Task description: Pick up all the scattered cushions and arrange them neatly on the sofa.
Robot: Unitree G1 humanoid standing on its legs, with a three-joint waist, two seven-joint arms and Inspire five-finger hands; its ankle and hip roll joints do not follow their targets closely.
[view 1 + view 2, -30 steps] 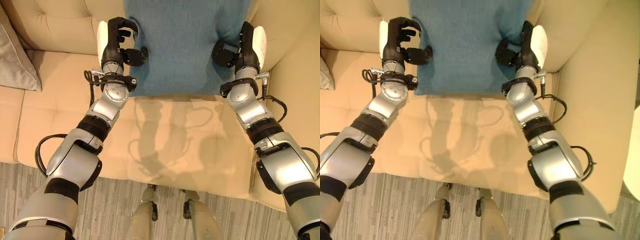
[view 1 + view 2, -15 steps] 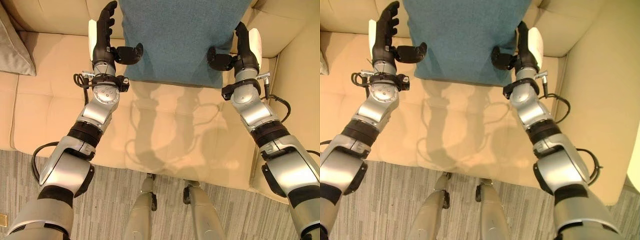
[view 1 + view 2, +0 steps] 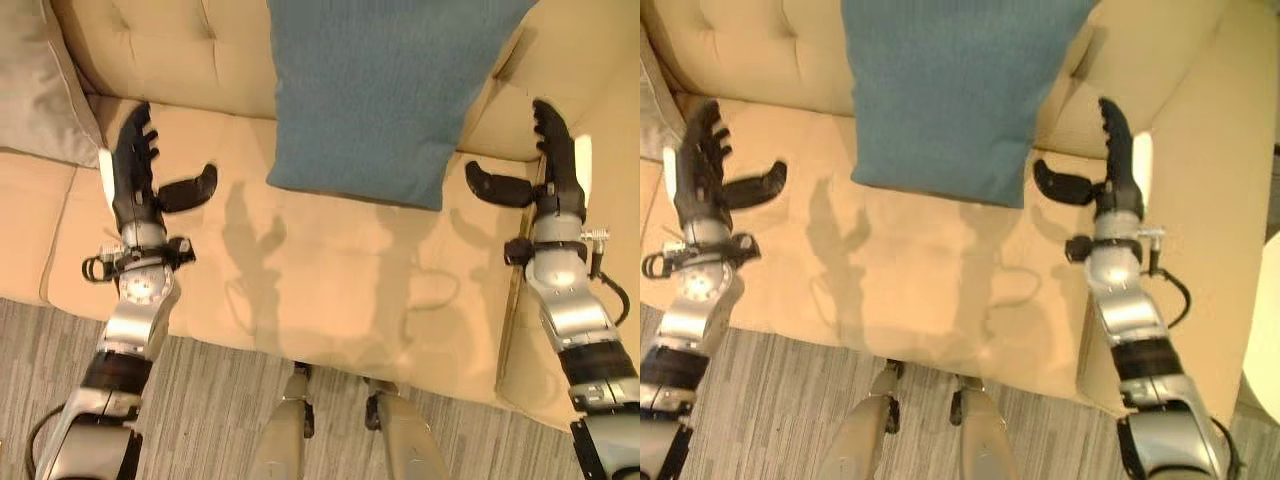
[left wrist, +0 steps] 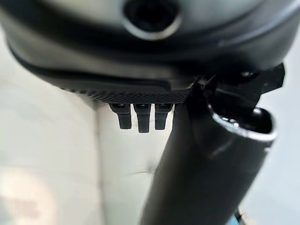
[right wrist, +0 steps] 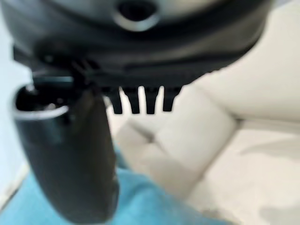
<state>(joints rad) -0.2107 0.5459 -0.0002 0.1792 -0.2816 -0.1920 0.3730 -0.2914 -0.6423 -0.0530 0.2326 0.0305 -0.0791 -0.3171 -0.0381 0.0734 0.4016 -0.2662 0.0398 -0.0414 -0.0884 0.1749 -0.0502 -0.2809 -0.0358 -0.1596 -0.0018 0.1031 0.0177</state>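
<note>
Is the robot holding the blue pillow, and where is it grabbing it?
No. The left hand and right hand are open, apart from the blue cushion.

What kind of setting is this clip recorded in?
Probably a living room or lounge: a beige tufted sofa with a teal cushion leaning on its backrest, a grey cushion beside it, and grey striped carpet in front.

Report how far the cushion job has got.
Done: the blue cushion stands propped against the sofa backrest, and a grey cushion sits further along. In hand: nothing; the left hand and right hand are open, clear of it. Any remaining cushions lie outside these views.
</note>
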